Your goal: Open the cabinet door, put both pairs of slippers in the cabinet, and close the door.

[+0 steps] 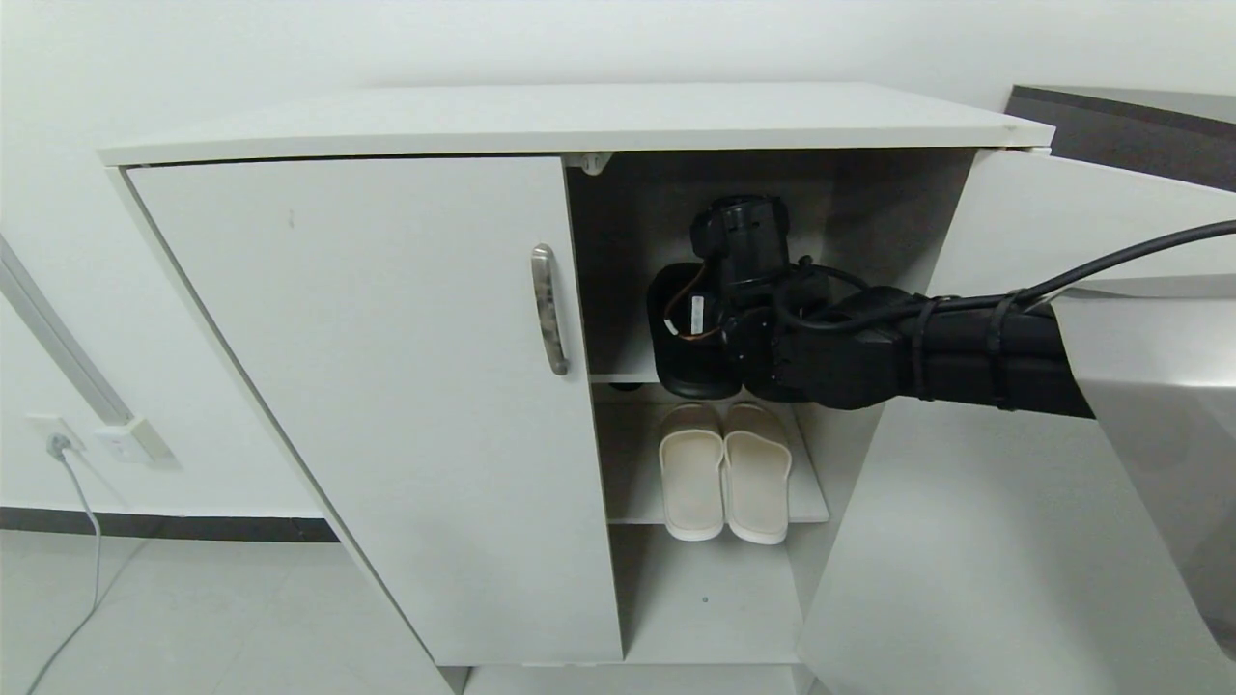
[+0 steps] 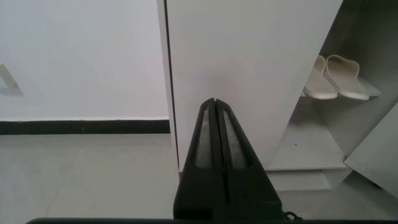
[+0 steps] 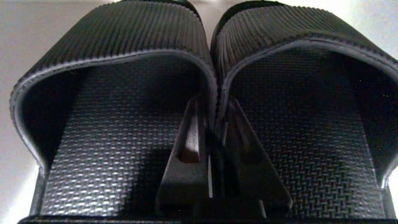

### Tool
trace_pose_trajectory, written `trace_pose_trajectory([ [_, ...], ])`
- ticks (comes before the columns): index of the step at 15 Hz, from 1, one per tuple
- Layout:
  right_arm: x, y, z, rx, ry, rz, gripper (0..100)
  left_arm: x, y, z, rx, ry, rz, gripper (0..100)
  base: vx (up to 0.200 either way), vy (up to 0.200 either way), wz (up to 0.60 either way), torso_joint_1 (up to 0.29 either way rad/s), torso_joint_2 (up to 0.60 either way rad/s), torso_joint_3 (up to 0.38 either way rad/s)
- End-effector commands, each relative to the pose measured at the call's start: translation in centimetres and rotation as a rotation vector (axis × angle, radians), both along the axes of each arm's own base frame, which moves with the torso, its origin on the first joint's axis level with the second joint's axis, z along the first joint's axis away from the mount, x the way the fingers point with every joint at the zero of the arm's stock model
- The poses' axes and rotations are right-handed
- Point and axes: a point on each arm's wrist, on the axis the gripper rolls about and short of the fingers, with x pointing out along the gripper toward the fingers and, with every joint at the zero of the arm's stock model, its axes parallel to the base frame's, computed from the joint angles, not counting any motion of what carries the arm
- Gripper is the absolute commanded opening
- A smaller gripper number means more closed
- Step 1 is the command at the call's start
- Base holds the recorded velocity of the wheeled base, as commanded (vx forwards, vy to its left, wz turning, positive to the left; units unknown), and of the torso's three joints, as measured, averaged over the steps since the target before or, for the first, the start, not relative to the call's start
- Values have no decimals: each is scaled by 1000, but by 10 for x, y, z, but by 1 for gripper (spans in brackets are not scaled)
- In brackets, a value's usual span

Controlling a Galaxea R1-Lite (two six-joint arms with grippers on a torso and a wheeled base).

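The pair of black ribbed rubber slippers (image 1: 681, 372) (image 3: 124, 112) sits at the upper shelf (image 1: 618, 378) of the white laminate cabinet (image 1: 579, 116), side by side, with the right tool (image 3: 213, 118) pinching their two adjoining inner edges together from the heel end. Seen from my right wrist camera, the pair lies dead ahead of that tool, toes pointing deeper into the cabinet and long axis running front to back in line with the arm. I cannot tell whether the soles are flat on the shelf yet. One level down, the pair of cream moulded slippers (image 1: 724, 473) (image 2: 339, 78) is already parked on the middle shelf (image 1: 628, 483), heels overhanging its front edge. The right-hand door (image 1: 927, 560) stands swung wide open, just outboard of my right arm, while the left-hand door (image 1: 367, 386) with its brushed metal bar handle (image 1: 548, 309) is shut. My left tool (image 2: 215, 109) hangs low in front of that shut door, fingers pressed together on nothing. By my reckoning the black pair has only to be let go and the arm drawn straight back along the slippers' axis; the right arm is the nearer one to the open door.
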Motion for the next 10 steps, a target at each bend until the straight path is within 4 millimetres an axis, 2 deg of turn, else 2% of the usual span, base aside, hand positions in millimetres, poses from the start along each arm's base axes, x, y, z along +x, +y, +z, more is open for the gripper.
trace_pose_trajectory([
  [1,2,1,-4,-5,6,-1,0,0,0,0,-1,1,0,0,0,0,0,0,0,0],
  [4,2,2,-6,-9,11,-1,0,0,0,0,-2,1,2,0,0,0,0,0,0,0],
  [5,2,2,-6,-10,12,1,100,0,0,0,-1,3,2,0,0,0,0,0,0,0],
  [8,0,2,-6,-13,17,4,100,0,0,0,-1,3,2,0,0,0,0,0,0,0],
  [10,-8,1,-1,-15,17,8,100,0,0,0,-1,1,2,0,0,0,0,0,0,0],
])
